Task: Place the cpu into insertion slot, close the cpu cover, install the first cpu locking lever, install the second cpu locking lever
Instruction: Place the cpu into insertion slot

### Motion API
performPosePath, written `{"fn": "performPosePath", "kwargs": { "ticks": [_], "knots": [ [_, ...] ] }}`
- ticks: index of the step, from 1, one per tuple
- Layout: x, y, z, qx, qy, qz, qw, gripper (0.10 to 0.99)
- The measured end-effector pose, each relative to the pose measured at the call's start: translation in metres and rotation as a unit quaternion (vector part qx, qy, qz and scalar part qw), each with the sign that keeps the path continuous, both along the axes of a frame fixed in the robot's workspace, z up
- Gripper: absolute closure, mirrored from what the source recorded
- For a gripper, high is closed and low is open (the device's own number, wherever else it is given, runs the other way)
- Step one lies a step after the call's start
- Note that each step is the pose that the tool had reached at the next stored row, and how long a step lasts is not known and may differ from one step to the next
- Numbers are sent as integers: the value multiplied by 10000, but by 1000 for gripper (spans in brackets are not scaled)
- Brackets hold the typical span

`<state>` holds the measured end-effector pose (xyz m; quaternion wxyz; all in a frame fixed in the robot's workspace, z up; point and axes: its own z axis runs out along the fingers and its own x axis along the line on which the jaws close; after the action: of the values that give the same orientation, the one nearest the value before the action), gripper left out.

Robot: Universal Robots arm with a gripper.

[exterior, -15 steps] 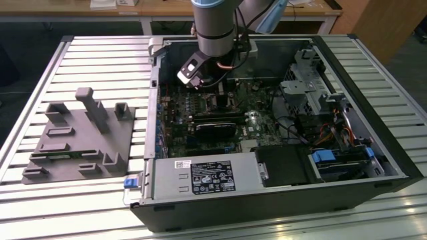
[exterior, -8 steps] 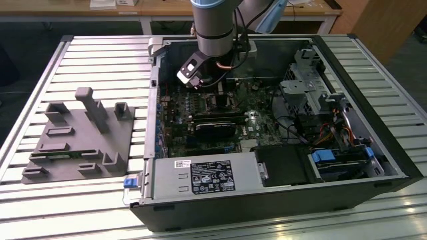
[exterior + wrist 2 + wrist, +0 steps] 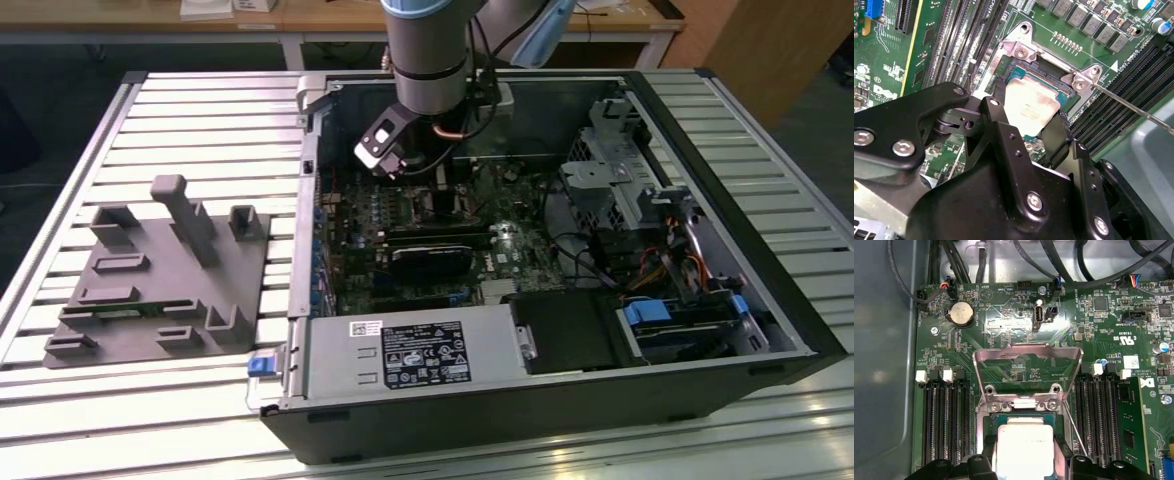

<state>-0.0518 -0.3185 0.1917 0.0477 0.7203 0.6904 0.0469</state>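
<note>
Your black gripper (image 3: 1031,107) pinches the flat silver-grey square cpu (image 3: 1024,452), seemingly seated in the silver-rimmed insertion slot (image 3: 1021,50); the thin silvery-framed cpu cover (image 3: 1004,351) stands open, the wire locking lever (image 3: 1129,104) unlatched, so only step one looks nearly done.

Flat overhead room light washes the slatted table (image 3: 200,110) pale, while the computer case (image 3: 534,425) stays shadowed inside. In the first wrist view, glare streaks the raised cover (image 3: 1026,354) and whitens the chip (image 3: 1021,450).

Grey fixture plate (image 3: 147,300) beside open computer case (image 3: 534,425).
</note>
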Motion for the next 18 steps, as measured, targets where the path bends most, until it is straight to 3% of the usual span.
{"fn": "performPosePath", "kwargs": {
  "ticks": [8,18],
  "knots": [
    [0,1,35,3,-2,0,10000,549],
    [-11,0,26,3,-1,59,10000,549]
  ]
}}
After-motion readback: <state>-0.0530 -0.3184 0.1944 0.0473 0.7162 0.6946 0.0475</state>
